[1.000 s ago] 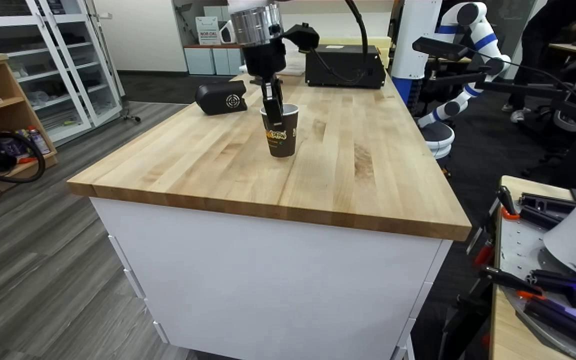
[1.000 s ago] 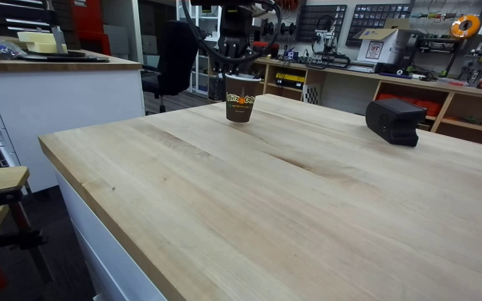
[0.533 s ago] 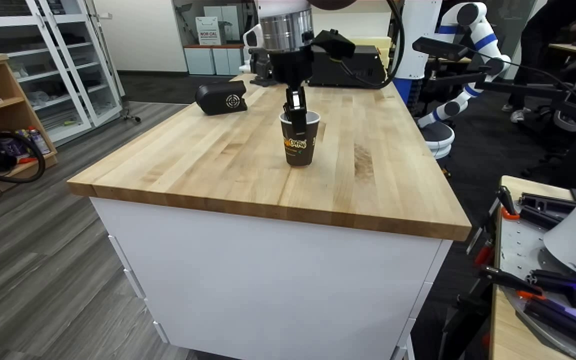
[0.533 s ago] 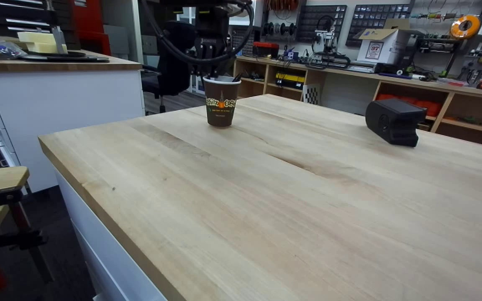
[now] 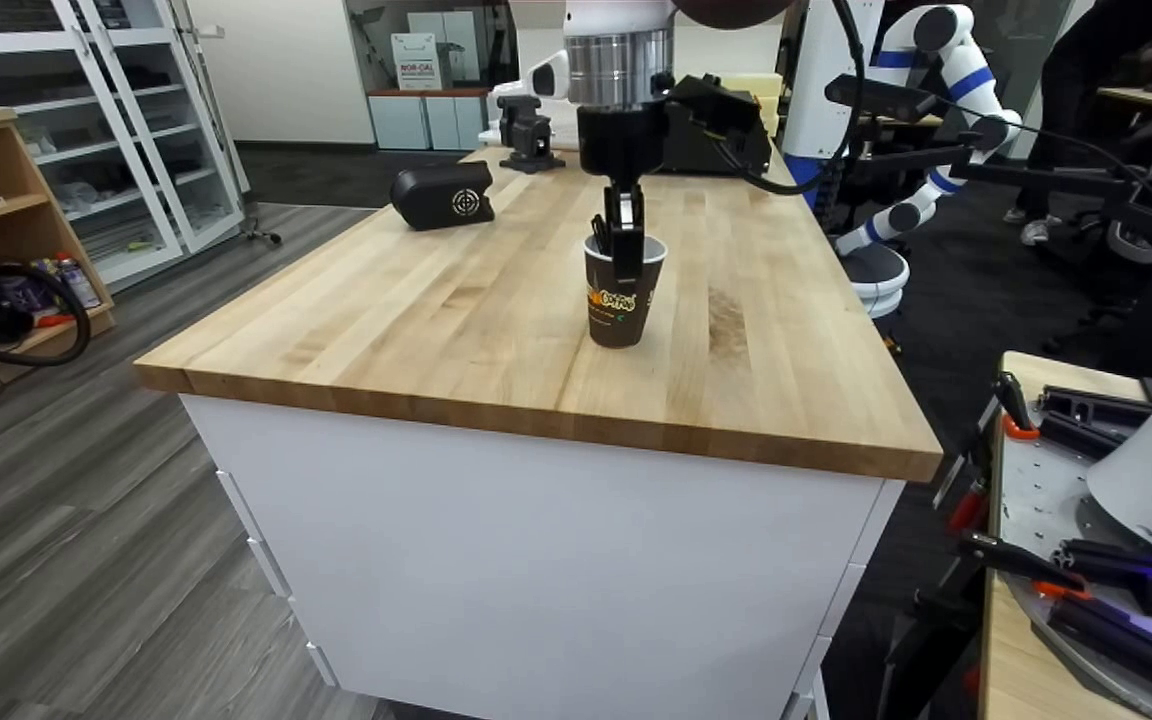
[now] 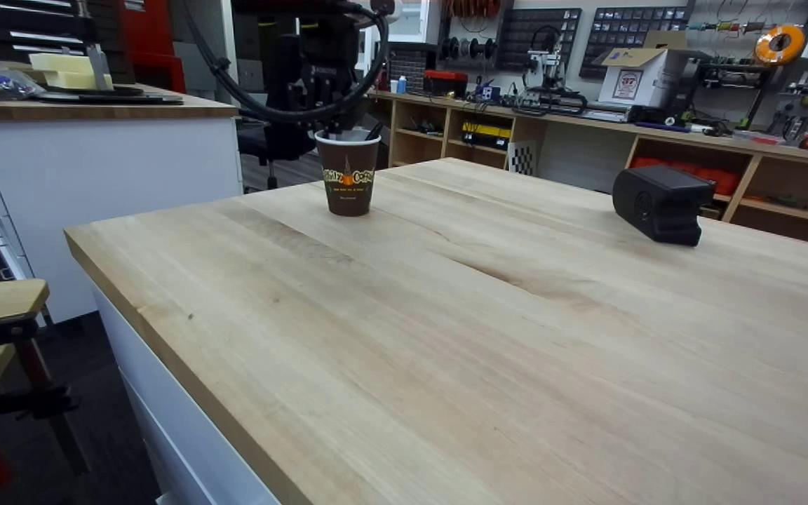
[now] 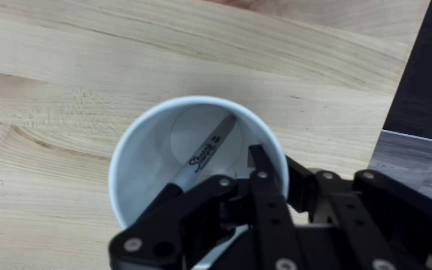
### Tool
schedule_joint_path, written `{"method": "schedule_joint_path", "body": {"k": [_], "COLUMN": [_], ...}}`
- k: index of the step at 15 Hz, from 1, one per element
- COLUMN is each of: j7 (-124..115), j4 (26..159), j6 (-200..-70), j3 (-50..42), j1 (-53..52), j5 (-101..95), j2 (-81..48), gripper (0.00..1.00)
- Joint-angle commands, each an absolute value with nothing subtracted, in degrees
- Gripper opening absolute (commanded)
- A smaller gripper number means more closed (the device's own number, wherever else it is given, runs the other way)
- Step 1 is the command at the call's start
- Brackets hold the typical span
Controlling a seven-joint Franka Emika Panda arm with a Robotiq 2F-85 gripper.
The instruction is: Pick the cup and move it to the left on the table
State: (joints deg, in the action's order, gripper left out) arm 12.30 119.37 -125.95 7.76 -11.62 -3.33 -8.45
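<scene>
The dark brown cup (image 5: pixel 618 325) with a white rim and yellowish lettering is near the front part of the wooden table (image 5: pixel 386 320). It also shows in an exterior view (image 6: pixel 348 191), close to upright, its base at or just above the wood (image 6: pixel 516 351); I cannot tell if it touches. In the wrist view I look into the white inside of the cup (image 7: pixel 141 161), where a grey Sharpie marker (image 7: pixel 205 150) leans. My gripper (image 7: pixel 277 161) is shut on the cup wall, one finger inside and one outside. In an exterior view the gripper (image 5: pixel 628 265) points down at the rim.
A black box-like device (image 5: pixel 443 196) stands on the table, also in an exterior view (image 6: pixel 662 205). A dark vise-like object (image 5: pixel 528 135) and a large black box (image 5: pixel 716 140) stand farther back. A cable (image 6: pixel 292 112) loops from the arm. The table edge (image 5: pixel 556 425) is near the cup.
The gripper and cup have moved together, rightward and nearer the camera in one exterior picture, leftward and slightly nearer in another. The grip on the cup looks the same. The black device has not moved.
</scene>
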Motion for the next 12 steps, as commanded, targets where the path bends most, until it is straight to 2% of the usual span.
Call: {"method": "schedule_joint_path", "body": {"k": [1, 2, 4, 12], "j7": [11.6, 11.9, 11.6, 9.7], "j4": [123.6, 123.8, 124.1, 125.3], "j6": [-127.8, -127.6, -127.7, -129.7], "j3": [8.4, 8.4, 8.4, 8.1], "j1": [-10.2, -10.2, -10.1, -10.4], "j5": [-1.8, -1.8, -2.2, -8.9], "j2": [-5.0, -4.9, -4.8, -3.8], "gripper": [0.31, 0.32, 0.44, 0.95]}}
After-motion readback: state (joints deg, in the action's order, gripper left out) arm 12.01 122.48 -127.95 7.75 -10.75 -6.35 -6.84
